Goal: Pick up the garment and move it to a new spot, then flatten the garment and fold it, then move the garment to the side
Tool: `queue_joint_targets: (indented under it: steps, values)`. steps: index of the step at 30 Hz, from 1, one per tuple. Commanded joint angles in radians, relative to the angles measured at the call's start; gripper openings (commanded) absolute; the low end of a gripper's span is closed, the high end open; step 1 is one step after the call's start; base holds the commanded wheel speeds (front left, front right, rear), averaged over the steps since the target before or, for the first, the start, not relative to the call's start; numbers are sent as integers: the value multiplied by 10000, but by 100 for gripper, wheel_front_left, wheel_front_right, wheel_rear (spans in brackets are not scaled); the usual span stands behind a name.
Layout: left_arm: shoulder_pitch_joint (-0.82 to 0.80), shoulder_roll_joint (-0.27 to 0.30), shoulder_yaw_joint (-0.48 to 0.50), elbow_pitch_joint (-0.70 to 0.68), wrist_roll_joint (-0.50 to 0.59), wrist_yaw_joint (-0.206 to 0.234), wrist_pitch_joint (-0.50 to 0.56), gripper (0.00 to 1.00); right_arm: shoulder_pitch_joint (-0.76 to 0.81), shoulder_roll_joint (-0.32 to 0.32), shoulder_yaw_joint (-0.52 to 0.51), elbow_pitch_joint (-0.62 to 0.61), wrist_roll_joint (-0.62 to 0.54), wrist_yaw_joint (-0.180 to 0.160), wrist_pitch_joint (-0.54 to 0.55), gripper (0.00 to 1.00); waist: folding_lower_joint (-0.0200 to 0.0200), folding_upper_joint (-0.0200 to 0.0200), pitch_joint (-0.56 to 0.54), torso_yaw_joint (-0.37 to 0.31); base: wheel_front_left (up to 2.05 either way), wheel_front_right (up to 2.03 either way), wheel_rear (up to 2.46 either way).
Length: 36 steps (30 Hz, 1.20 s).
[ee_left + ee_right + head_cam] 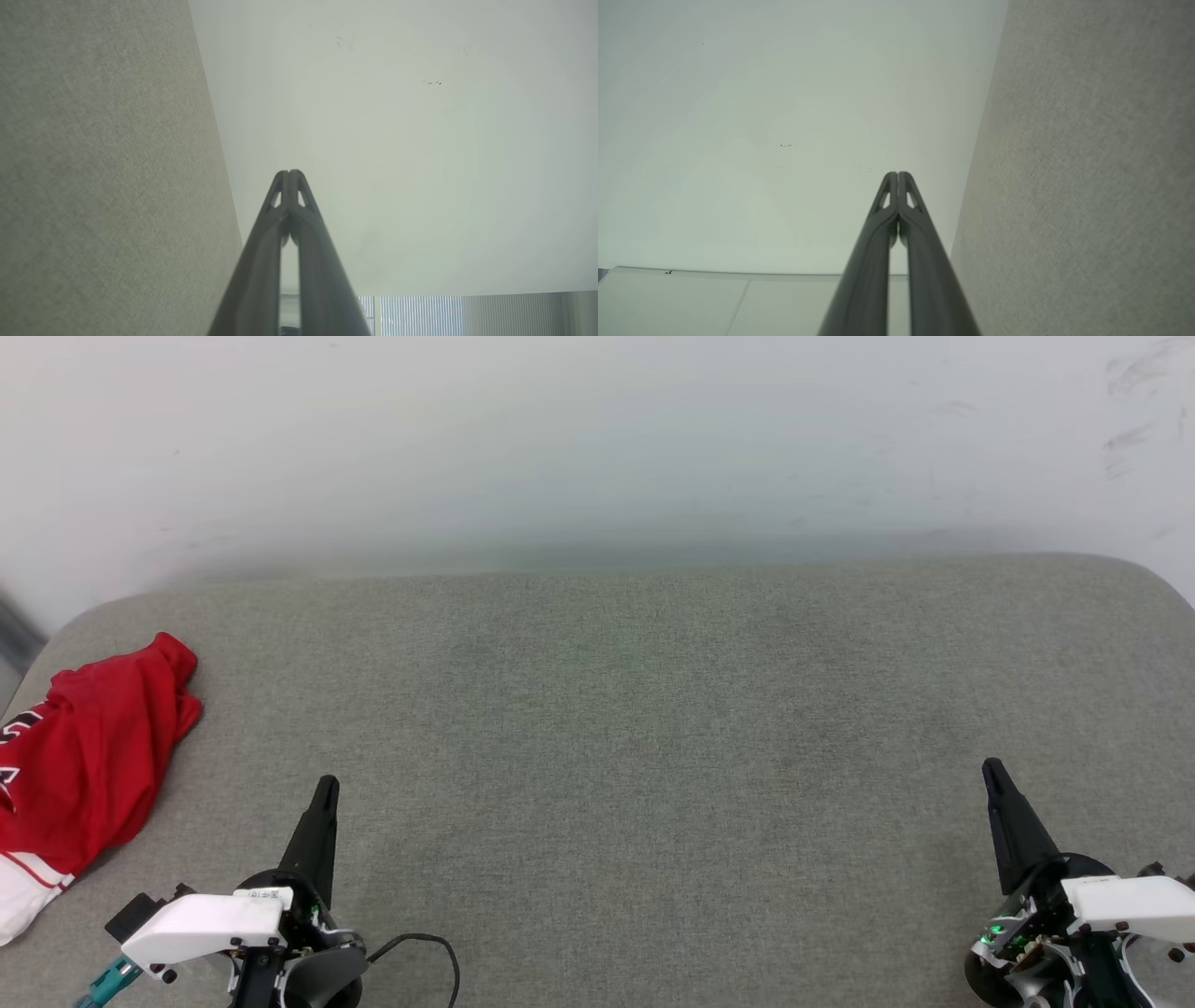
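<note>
The garment (89,756) lies crumpled at the far left edge of the grey cushioned surface (635,728): red cloth with a white sleeve and striped trim low down, and white letters at the frame's edge. My left gripper (326,788) points up at the lower left, shut with nothing in it, a good way right of the garment and apart from it. At the lower right my right gripper (991,771) is shut and holds nothing. Each wrist view shows its own gripper, left (290,173) and right (897,174), with tips pressed together.
A pale wall (597,439) rises behind the cushioned surface, whose far corners are rounded. A black cable (429,947) loops by the left wrist. The wide grey middle between the two grippers is bare fabric.
</note>
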Motion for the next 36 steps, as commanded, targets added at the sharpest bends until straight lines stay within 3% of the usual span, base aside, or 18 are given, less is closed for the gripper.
queue_joint_targets:
  steps: [1, 25, 26, 36]
  values:
    - [-56, 1, 22, -2, 0, -45, 21, 0, -122, 27, -1, 9, -53, -3, 17, 0, 0, 0, 0, 0, 0, 0, 0]
    - [-56, 1, 22, -2, 0, -45, 20, 0, -122, 28, -1, 9, -49, -3, 13, 0, 0, 0, 0, 0, 0, 0, 0]
    - [0, 0, -3, 2, 0, 0, -2, 100, 1, 0, 0, 3, -1, 0, -3, 100, 0, 0, 0, 0, 0, 0, 0]
    - [255, -23, -126, 0, 698, 21, -376, 100, 389, 8, -112, 20, -436, -3, -379, 100, 0, 0, 12, -5, 0, 0, 0]
